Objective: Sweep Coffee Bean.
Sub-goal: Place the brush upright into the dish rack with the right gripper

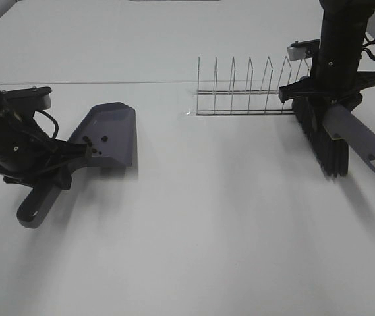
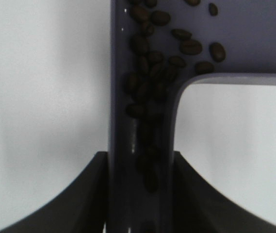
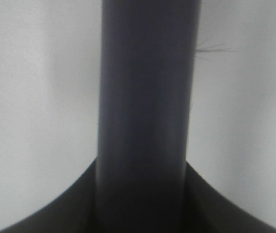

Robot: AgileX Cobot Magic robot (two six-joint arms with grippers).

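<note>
Holding the dustpan (image 1: 105, 135) by its handle, my left jaws are closed on both sides of that handle, and my right jaws are closed in the same way around the round handle of the brush (image 1: 329, 148). The coffee beans (image 2: 152, 73) are inside the dustpan. Many of them lie packed in the hollow channel of the handle, which runs between my left jaws, and the others are spread on the floor of the pan just beyond the jaws. From the high camera I cannot find any bean on the white surface (image 1: 207, 230), but they are very tiny, so I am not sure.

I judge that the sweeping is almost done and that the step now is to bring the brush to the wire rack without losing the beans. To do this well, I should keep the open lip of the pan higher than the handle, so that the beans roll toward my jaws and not out of the front. My grip should be firm and the motion slow, without any sudden turn of the wrist. The brush hangs below my right jaws, just beside the end of the wire rack (image 1: 250, 89). I should bring it to the rack with care, so that the bristles do not catch the wires.
</note>
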